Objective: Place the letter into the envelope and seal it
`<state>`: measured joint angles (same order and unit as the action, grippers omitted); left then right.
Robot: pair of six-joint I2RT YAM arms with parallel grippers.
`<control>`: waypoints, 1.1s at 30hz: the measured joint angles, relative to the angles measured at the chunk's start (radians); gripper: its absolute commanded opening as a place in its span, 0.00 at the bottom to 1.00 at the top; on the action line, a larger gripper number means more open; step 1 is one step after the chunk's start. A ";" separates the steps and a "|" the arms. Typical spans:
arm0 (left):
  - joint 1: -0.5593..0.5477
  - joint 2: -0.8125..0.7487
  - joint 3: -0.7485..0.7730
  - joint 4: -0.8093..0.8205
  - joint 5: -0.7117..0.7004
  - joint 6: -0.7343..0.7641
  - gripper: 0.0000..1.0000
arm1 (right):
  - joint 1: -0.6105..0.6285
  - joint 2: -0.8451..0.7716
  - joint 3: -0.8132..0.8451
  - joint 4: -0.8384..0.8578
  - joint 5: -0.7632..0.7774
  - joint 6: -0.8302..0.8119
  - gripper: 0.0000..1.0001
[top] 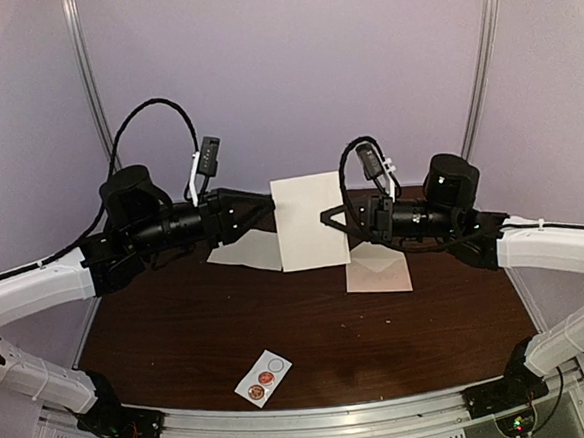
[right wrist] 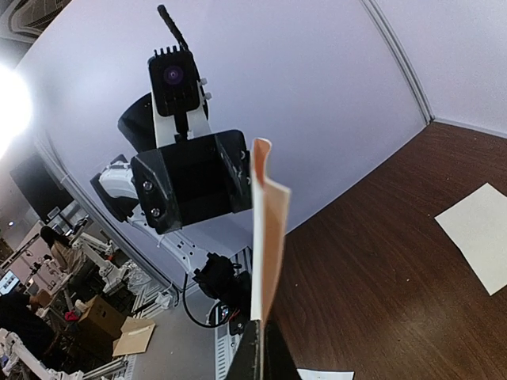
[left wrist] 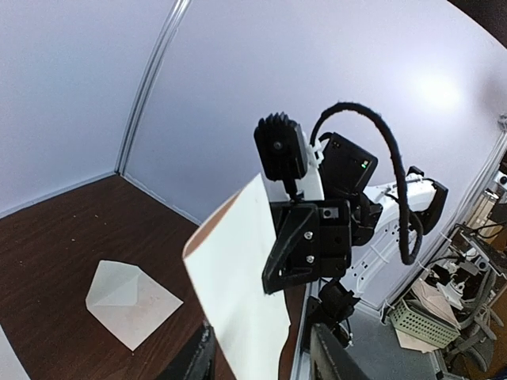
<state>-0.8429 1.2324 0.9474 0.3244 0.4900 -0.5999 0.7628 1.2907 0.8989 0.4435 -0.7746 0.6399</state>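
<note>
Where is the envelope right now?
In the top view the envelope lies flat on the table, right of centre, beneath the right arm, whose jaws hold the letter up in the air.

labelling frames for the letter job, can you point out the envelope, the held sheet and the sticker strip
envelope [top: 378,270], top view, middle of its body
held sheet [top: 308,223], top view, centre of its face
sticker strip [top: 264,377], top view, its middle

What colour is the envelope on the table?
The envelope is pale pinkish cream, clearest in the top external view.
</note>
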 measured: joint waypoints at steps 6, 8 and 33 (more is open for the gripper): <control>0.043 -0.009 0.011 -0.004 0.014 -0.019 0.42 | 0.000 0.000 0.037 -0.092 -0.033 -0.051 0.00; 0.046 0.000 0.016 -0.005 0.026 -0.024 0.42 | 0.001 0.000 0.048 -0.110 -0.042 -0.065 0.00; 0.066 0.049 0.034 -0.003 0.091 -0.092 0.17 | 0.029 0.039 0.097 -0.227 -0.051 -0.146 0.00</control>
<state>-0.7765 1.2812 0.9810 0.3214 0.5808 -0.6914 0.7918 1.3300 0.9962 0.2165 -0.8253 0.4942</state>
